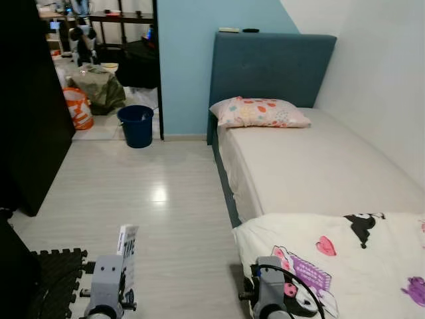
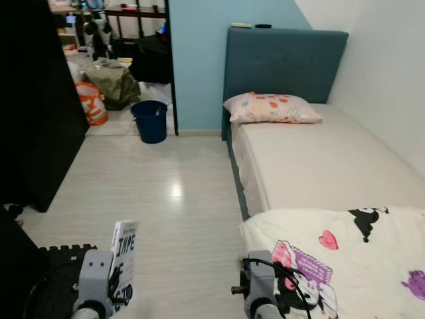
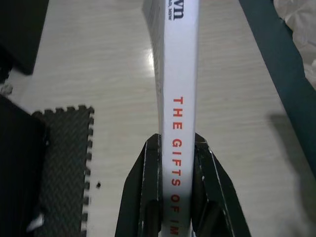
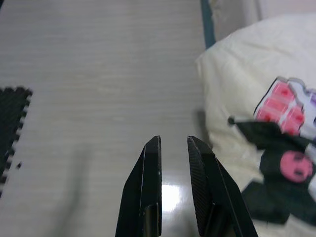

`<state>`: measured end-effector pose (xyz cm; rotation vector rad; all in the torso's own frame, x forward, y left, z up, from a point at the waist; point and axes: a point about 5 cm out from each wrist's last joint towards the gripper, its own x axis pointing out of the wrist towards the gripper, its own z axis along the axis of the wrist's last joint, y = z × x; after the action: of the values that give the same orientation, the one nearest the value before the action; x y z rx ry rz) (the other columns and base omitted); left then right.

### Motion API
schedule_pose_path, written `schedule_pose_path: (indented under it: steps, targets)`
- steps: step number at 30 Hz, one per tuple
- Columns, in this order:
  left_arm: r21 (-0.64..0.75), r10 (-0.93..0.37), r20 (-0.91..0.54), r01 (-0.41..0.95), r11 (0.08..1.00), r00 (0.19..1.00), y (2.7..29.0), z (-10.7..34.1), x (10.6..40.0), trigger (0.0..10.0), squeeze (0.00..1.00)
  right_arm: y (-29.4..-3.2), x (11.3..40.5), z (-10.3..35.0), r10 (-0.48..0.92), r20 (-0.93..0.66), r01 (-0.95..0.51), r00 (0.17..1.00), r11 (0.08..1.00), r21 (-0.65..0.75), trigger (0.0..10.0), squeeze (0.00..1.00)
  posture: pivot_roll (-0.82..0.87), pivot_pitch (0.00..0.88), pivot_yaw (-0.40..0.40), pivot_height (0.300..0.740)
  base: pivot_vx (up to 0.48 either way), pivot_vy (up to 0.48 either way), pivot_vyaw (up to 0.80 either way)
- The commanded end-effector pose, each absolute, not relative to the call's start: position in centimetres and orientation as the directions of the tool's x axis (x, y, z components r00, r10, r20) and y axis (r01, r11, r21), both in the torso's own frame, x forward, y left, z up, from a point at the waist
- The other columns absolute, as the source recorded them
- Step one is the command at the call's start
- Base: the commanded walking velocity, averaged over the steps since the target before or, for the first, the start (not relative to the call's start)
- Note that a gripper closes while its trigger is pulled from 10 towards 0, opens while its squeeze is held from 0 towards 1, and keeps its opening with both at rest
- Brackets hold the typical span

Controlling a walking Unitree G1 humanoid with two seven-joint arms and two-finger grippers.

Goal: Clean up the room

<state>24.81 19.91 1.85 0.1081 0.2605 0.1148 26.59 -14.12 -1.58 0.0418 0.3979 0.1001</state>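
Note:
My left gripper is shut on a white book with red lettering on its spine, held upright low over the pale floor; the book rises above my left wrist. My right gripper hangs over the floor beside the bed's corner, its fingers a narrow gap apart with nothing between them. A cream blanket with cartoon prints lies bunched on the near end of the bed. A floral pillow rests at the blue headboard.
A black foam mat lies on the floor at my left. A black wardrobe lines the left side. A blue bucket, an orange bag and clutter stand at the far doorway. Bare floor stretches ahead.

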Motion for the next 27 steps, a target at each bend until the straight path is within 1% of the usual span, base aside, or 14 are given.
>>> schedule_pose_path:
  steps: [1,27]
  targets:
    - [0.115,0.113,-0.237,-0.088,0.989,0.965,19.47,2.02,24.99,10.0,0.0,-14.66,26.33,-1.84,0.091,-0.399,-0.077,0.912,0.996,0.049,10.0,0.0,0.07,0.093,-0.052,0.728,0.439,0.0,0.0]
    - [0.119,0.108,-0.244,-0.081,0.99,0.964,19.14,1.97,25.27,10.0,0.0,-14.86,26.6,-1.67,0.088,-0.393,-0.075,0.915,0.996,0.048,10.0,0.0,0.06,0.1,-0.053,0.728,0.428,0.0,0.0]
